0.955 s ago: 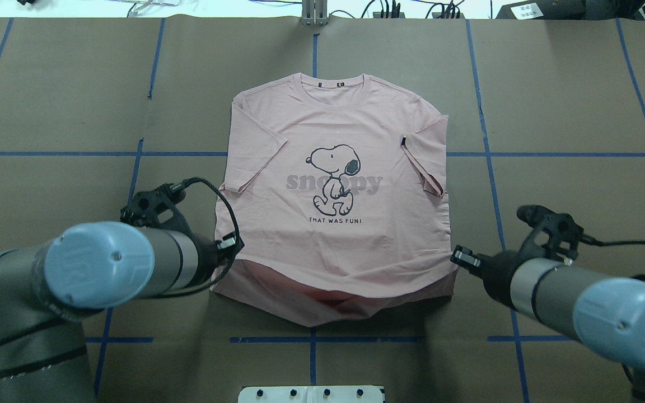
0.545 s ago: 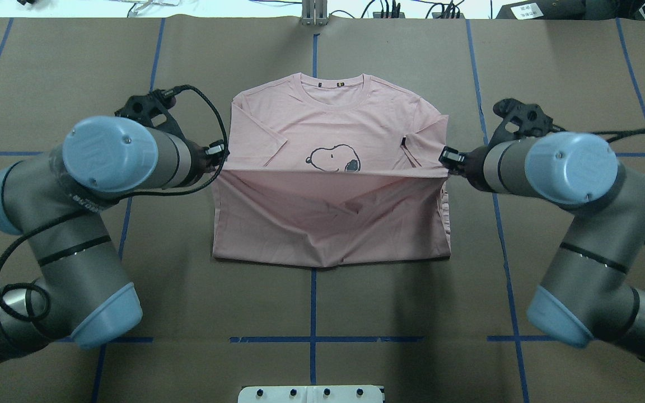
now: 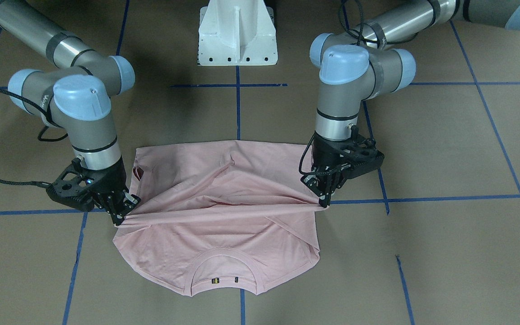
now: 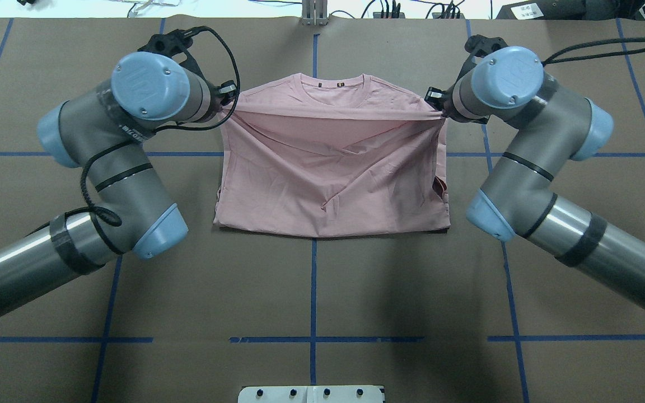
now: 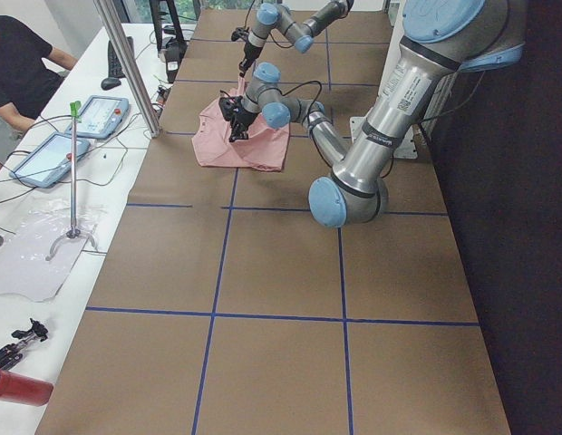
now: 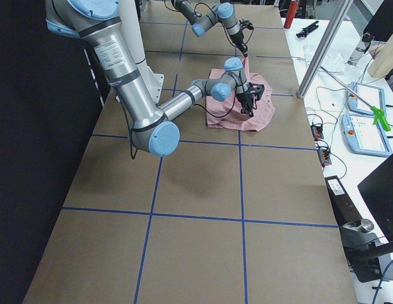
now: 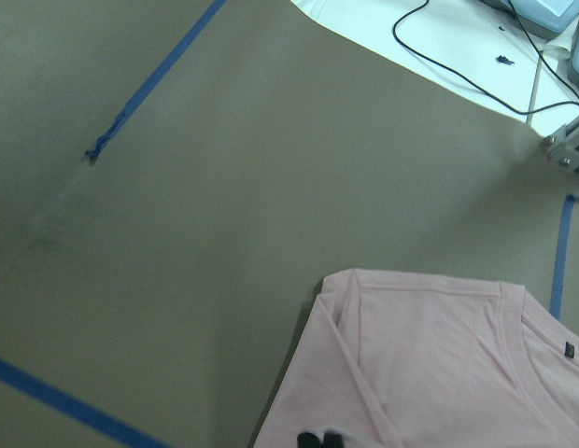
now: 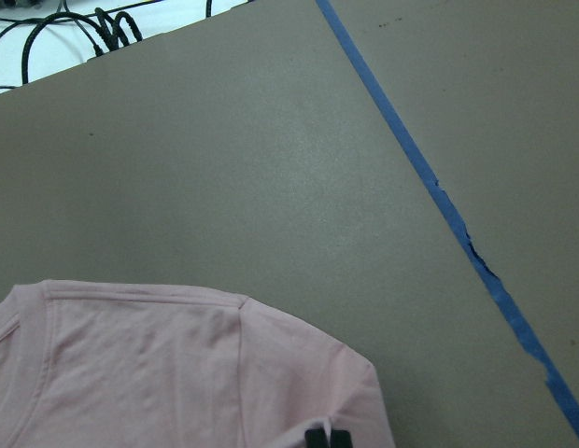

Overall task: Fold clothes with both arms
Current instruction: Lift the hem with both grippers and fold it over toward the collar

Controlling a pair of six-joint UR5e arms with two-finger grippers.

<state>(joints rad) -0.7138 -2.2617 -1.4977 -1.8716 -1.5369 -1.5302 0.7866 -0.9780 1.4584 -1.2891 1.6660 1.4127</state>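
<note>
The shirt [image 4: 333,168] pinched in my left fingers [image 3: 324,196] and my right fingers [image 3: 120,213] is soft, matt pink knit cloth. It is creased and rumpled where it stretches between them and smoother where it lies flat below. Under it the table [image 4: 401,291] wears a brown, paper-like cover, matt and faintly grainy. Thin blue tape [image 8: 427,177] crosses it, torn ragged along one stretch beyond my right fingers. The fingers themselves look like dull, hard black plastic. Behind them my left arm [image 4: 14,268] and right arm [image 4: 619,263] are smooth silver-grey metal tubes with a satin shine. The caps [image 4: 149,84] on their joints are pale blue plastic, softly glossy. The cables [image 3: 16,182] off my wrists are black and look braided.
</note>
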